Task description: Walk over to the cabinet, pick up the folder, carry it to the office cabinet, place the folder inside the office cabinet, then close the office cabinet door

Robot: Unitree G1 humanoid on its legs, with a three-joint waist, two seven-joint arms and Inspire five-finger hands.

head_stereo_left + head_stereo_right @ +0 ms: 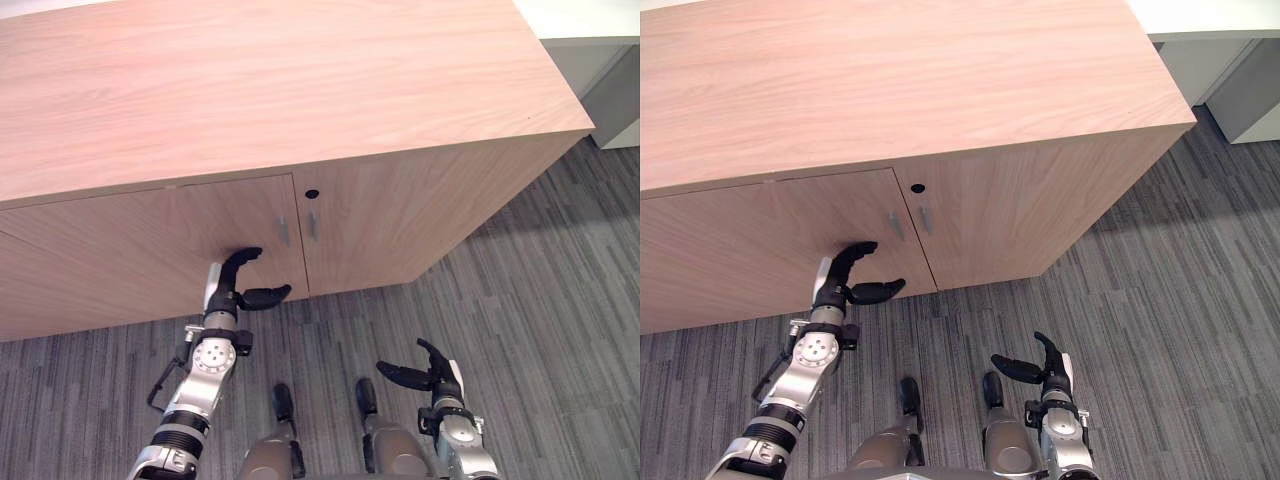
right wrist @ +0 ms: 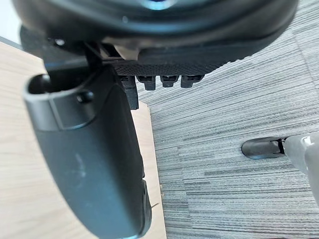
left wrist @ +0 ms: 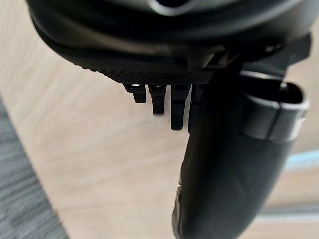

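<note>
L hand (image 1: 232, 290) sits right by the shut left door (image 1: 130, 250) of the low light-wood cabinet (image 1: 300, 90), fingers released, holding nothing. R hand (image 1: 437, 378) hangs over the grey striped carpet (image 1: 560, 300), fingers loose too.

My two head eyes look steeply down on the same cabinet (image 1: 300, 90) and carpet (image 1: 520, 300); wrist cameras sit tight behind the left hand (image 3: 234, 164) and right hand (image 2: 89, 164).

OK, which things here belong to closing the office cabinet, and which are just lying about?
Job: office cabinet, left door, its handle, left hand at that door.
Lying about: white furniture, grey carpet; right hand idle, low.
</note>
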